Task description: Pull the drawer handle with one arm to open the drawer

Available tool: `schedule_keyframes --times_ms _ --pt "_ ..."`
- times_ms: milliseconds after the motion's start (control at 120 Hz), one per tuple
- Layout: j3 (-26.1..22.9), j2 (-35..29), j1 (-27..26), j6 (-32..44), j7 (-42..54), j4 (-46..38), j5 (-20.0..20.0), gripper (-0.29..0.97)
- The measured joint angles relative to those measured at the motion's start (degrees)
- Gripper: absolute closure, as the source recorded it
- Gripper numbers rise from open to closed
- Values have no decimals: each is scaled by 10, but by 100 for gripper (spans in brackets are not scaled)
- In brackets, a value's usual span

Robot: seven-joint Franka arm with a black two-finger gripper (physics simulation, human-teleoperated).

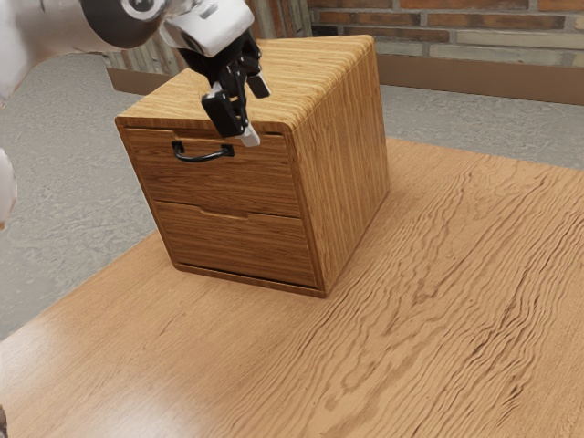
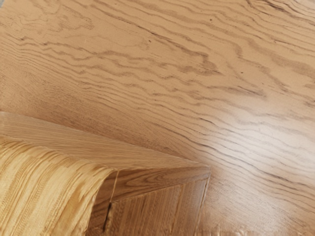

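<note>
**Hand over the cabinet edge, handle not yet caught**

The gripper [image 1: 255,113] hovers with its fingers spread and nothing between them, right at the front top edge of the wooden cabinet [image 1: 333,137]. The black drawer handle [image 1: 203,152] sits just below the hand and off to one side, outside the fingers, on a top drawer [image 1: 214,178] that looks shut. The danger now: close too early and the fingers pinch the cabinet lip. A shallow bite on that thin handle could slip, or drag the whole cabinet across the table [image 1: 438,301].
</note>
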Motion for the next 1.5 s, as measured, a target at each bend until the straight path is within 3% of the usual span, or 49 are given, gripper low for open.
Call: schedule_keyframes --times_ms 133,242,483,567,625,692,767,867,1500 --pt "-8 42 47 56 30 -12 -16 0" --pt "-61 49 126 87 51 -11 -27 -1" --pt "-68 2 131 78 96 -9 -12 0" --pt "-71 -59 111 64 108 -49 24 0" --pt "-111 -187 73 94 108 -177 99 0" --pt "-142 -257 68 127 105 -256 174 0" --pt "-154 -283 49 162 102 -293 222 0" --pt "-157 -281 41 197 98 -307 252 0" --pt "-144 -282 66 268 85 -377 259 0"
